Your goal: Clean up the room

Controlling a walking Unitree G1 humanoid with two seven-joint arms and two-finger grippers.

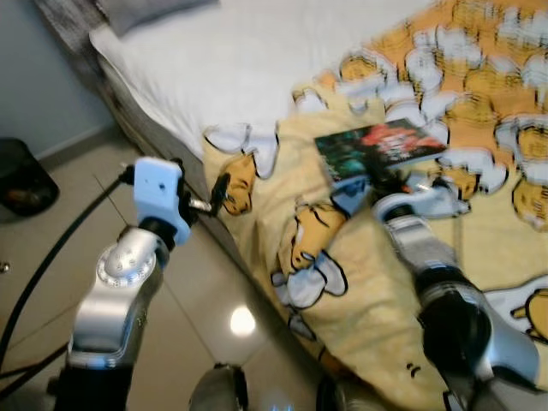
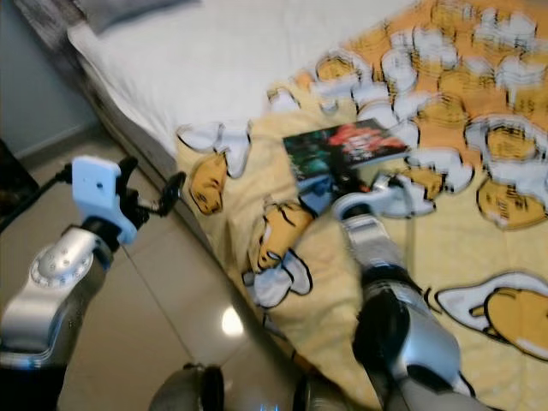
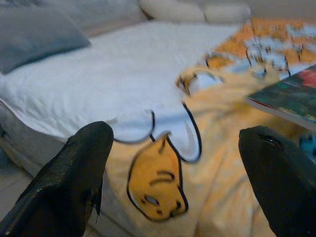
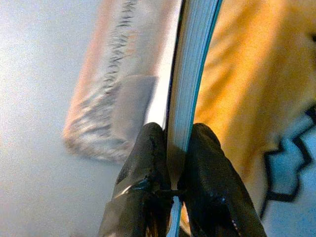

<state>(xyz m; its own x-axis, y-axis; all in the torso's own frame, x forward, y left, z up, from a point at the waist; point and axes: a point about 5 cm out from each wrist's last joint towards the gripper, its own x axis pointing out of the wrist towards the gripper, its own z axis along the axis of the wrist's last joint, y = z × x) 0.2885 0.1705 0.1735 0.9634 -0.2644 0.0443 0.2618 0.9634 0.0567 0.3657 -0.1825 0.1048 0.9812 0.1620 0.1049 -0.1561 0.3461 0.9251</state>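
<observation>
The right gripper (image 4: 170,148) is clamped on a book (image 1: 381,145), its two black fingers (image 4: 143,168) pressed against the covers on either side of the white page block, as the right wrist view shows from along the book's edge. In the head views the book has a dark cover with red and teal printing and sits over the yellow cartoon-print blanket (image 1: 360,282), near the middle of the bed and well in from its side edge. Its long axis runs roughly across the bed, from the robot's left toward its right, with the far right end tilted slightly away; the gripped edge is the near one, facing the robot, and the silver right arm (image 1: 428,257) reaches to it from below. The book is lifted clear of the blanket. The left gripper (image 1: 218,193) hovers beside the bed's near edge, over the drooping border of the blanket, its fingers (image 3: 74,177) spread wide apart and holding nothing. Beyond the blanket lies the white sheet (image 1: 248,60) with a grey pillow (image 3: 39,34) at the head end. The mattress edge (image 1: 154,137) runs diagonally from the far left toward the robot, and beside it is open tiled floor (image 1: 197,291), with a dark bin (image 1: 21,175) by the wall at far left and a black cable (image 1: 51,257) trailing from the left arm
</observation>
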